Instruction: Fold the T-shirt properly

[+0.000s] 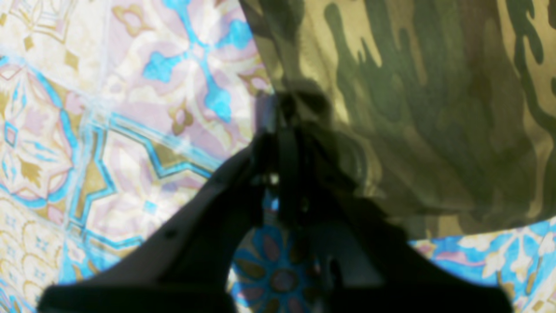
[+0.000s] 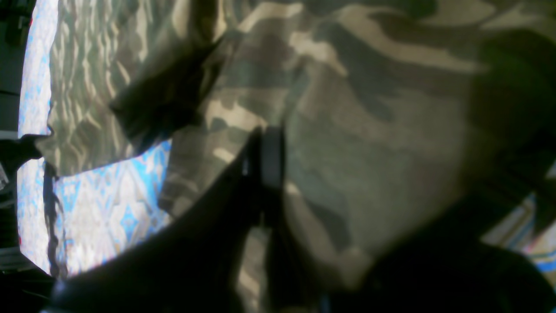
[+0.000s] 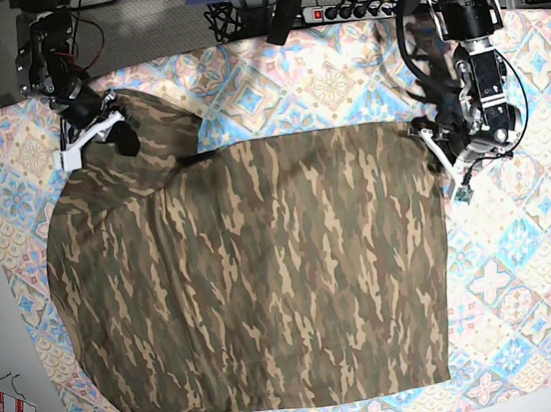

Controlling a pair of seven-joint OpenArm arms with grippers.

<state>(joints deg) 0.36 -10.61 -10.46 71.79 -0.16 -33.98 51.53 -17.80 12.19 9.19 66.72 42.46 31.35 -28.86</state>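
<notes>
In the left wrist view, the left hand (image 1: pixel 278 126) sat at the middle of the frame, clenched on the edge of the T-shirt (image 1: pixel 434 113), which filled the upper right; the tablecloth (image 1: pixel 108 130) covered the left side. In the right wrist view, the right hand (image 2: pixel 265 152) was clenched on a fold of the T-shirt (image 2: pixel 369 130), with camouflage cloth across most of the frame and tablecloth (image 2: pixel 108 204) showing at lower left. In the base view, the T-shirt (image 3: pixel 264 278) lay spread over the middle of the desk, the right hand (image 3: pixel 110 131) pinching a bunched part at upper left and the left hand (image 3: pixel 434 141) at its upper right corner.
</notes>
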